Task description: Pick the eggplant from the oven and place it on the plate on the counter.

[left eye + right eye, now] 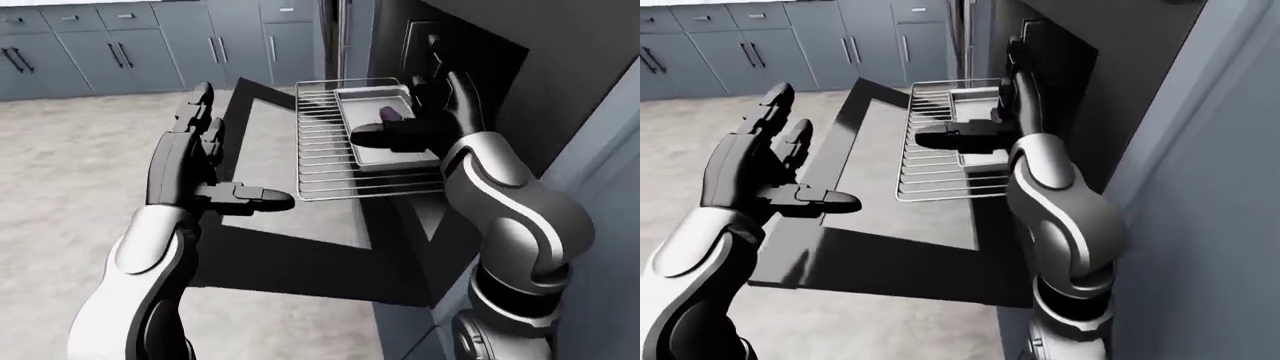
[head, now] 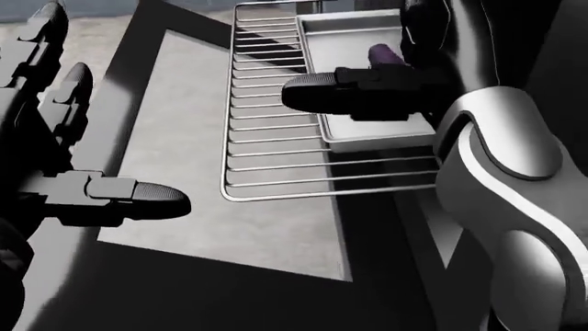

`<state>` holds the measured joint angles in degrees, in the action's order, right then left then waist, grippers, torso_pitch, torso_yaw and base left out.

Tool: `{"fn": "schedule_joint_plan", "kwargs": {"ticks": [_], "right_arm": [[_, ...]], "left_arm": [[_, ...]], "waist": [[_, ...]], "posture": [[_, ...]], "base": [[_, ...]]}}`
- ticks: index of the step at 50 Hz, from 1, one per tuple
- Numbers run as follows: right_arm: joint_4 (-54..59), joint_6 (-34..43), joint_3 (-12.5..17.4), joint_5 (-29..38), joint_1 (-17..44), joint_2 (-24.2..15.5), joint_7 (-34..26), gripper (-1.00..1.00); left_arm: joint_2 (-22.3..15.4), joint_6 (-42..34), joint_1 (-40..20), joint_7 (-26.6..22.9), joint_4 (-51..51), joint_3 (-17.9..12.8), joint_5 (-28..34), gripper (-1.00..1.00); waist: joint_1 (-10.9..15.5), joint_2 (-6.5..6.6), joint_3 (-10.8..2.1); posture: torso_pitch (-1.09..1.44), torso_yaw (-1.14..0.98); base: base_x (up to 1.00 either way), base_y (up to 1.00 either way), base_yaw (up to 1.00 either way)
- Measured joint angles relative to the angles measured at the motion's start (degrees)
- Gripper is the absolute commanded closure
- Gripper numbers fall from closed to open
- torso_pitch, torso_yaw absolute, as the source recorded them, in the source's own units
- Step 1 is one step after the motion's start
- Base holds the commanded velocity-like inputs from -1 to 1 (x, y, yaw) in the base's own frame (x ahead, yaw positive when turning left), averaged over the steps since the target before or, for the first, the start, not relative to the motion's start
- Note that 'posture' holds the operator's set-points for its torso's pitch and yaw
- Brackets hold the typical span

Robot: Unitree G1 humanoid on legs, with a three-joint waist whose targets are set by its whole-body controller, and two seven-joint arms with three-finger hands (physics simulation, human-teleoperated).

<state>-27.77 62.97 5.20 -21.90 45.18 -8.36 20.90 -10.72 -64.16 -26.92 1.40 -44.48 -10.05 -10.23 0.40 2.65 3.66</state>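
While the oven door hangs lowered, the eggplant is seen in a metal tray on the pulled-out rack. The right hand is spread above it, gripping nothing; the left hand is held open over the door.

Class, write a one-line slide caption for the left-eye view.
Open right hand reaches over the eggplant in the tray on the pulled-out oven rack.

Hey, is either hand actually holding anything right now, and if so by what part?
Nothing is held. The right hand is open over the eggplant in the tray; the left hand is open, empty.
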Motion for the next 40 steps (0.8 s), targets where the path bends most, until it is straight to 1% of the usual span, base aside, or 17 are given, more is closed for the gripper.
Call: {"fn": "schedule_joint_plan", "kwargs": {"ticks": [4, 8, 10, 11, 12, 13, 16, 20, 23, 24, 26, 28, 33, 35, 36, 38, 40], "right_arm": [[-0.7, 0.6, 0.4, 0.0, 0.8, 0.1, -1.0, -1.0], [-1.9, -0.8, 0.9, 0.5, 1.5, 0.0, -1.1, -1.0], [-1.9, -0.8, 0.8, 0.7, 1.5, 0.0, -1.2, -1.0], [-1.9, -0.8, 1.0, 0.8, 1.4, -0.3, -1.3, -1.0], [-1.8, -0.8, 1.2, 1.0, 0.9, -0.4, -1.3, -1.0], [-1.3, -0.4, 1.7, 1.3, 0.6, 0.0, -1.1, -1.0], [-0.6, 0.6, 2.0, 1.9, 0.3, -0.1, -0.8, -1.0], [-1.6, 0.3, 1.7, 1.8, 1.2, -0.3, -1.1, -1.0], [-1.8, -0.1, 1.6, 1.8, 1.8, -0.1, -1.2, -1.0], [-1.7, 0.0, 1.3, 1.7, 1.6, 0.3, -1.2, -1.0], [-0.9, 0.9, 0.8, 1.2, 1.3, 0.5, -1.4, -1.0], [-0.5, 1.5, 1.0, 0.8, 1.5, 0.3, -1.4, -1.0], [-1.6, 0.8, 1.8, 0.9, 2.0, -0.2, -0.9, -1.0], [-1.5, 0.4, 1.6, 0.9, 2.1, 0.1, -0.8, -1.0], [-0.9, 0.5, 1.7, 1.4, 2.2, 1.6, -0.4, -1.0], [-0.9, 0.6, 1.3, 1.4, 1.4, 1.4, -0.3, -1.0], [-1.3, 0.3, 1.4, 1.1, 1.1, 0.4, -0.5, -1.0]], "left_arm": [[-0.2, 0.1, -0.5, 0.5, -0.6, -0.5, 0.6, -1.0], [-0.3, 1.1, -0.9, 0.4, -1.1, -0.2, 0.4, -1.0], [-0.3, 1.4, -0.8, 0.3, -0.9, -0.2, 0.3, -1.0], [0.1, 1.5, -0.7, 0.2, -0.9, 0.1, 0.3, -1.0], [0.4, 1.4, -0.2, 0.1, -0.8, 0.5, 0.1, -1.0], [0.5, 0.9, 0.0, -0.1, -0.7, 0.9, -0.2, -1.0], [0.3, -0.2, -0.3, -0.4, -0.7, 1.1, -0.8, -1.0], [0.1, 0.3, -1.0, -0.1, -1.5, 0.3, -0.5, -1.0], [-0.2, 0.8, -1.1, 0.0, -1.7, 0.1, -0.4, -1.0], [-0.3, 0.7, -0.9, 0.1, -1.5, -0.2, -0.4, -1.0], [-0.4, 0.0, -0.4, 0.3, -0.7, -0.6, -0.1, -1.0], [-0.4, -0.6, -0.6, 0.5, -0.3, -0.4, 0.1, -1.0], [-0.5, -0.4, -1.5, 0.5, -1.7, -0.3, -0.1, -1.0], [-0.6, -0.1, -1.6, 0.5, -1.7, -0.3, -0.1, -1.0], [-0.4, 0.0, -1.8, 0.5, -1.2, -0.1, -0.1, -1.0], [0.3, 0.3, -1.2, 0.0, -0.8, 1.4, -0.6, -1.0], [0.1, -0.1, -0.6, -0.5, -1.0, 1.4, -1.1, -1.0]], "waist": [[0.2, -0.9, -1.04], [0.6, -3.22, -1.29], [0.8, -5.23, -1.43], [0.2, -5.28, -1.45], [-0.3, -4.7, -0.84], [-0.5, -4.86, -0.54], [-0.7, -4.48, -0.59], [-1.0, -1.36, -0.35], [-1.1, 1.53, -1.04], [-0.6, 0.93, -0.67], [-0.2, 1.13, -0.41], [0.0, 0.53, -0.83], [0.5, -2.61, -1.09], [0.7, -4.47, -1.32], [0.5, -6.05, -1.92], [-0.3, -5.47, -1.38], [-0.4, -5.71, -0.64]], "posture": [[0.0, 0.0], [0.0, 0.0], [0.0, 0.0], [0.0, 0.0], [0.0, 0.0], [0.0, 0.0], [0.0, 0.0], [0.0, 0.0], [0.0, 0.0], [0.0, 0.0], [0.0, 0.0], [0.0, 0.0], [0.0, 0.0], [0.0, 0.0], [0.0, 0.0], [0.0, 0.0], [0.0, 0.0]], "base": [[0.27, 0.0, 0.0], [0.26, 0.0, 0.0], [0.27, 0.0, 0.0], [0.27, 0.0, 0.0], [0.27, 0.0, 0.0], [0.27, 0.0, 0.0], [0.28, 0.0, 0.0], [0.27, 0.0, 0.0], [0.27, 0.0, 0.0], [0.27, 0.0, 0.0], [0.27, 0.0, 0.0], [0.27, 0.0, 0.0], [0.28, 0.0, 0.0], [0.28, 0.0, 0.0], [0.27, 0.0, 0.0], [0.23, 0.0, 0.0], [0.0, 0.0, 0.0]]}}
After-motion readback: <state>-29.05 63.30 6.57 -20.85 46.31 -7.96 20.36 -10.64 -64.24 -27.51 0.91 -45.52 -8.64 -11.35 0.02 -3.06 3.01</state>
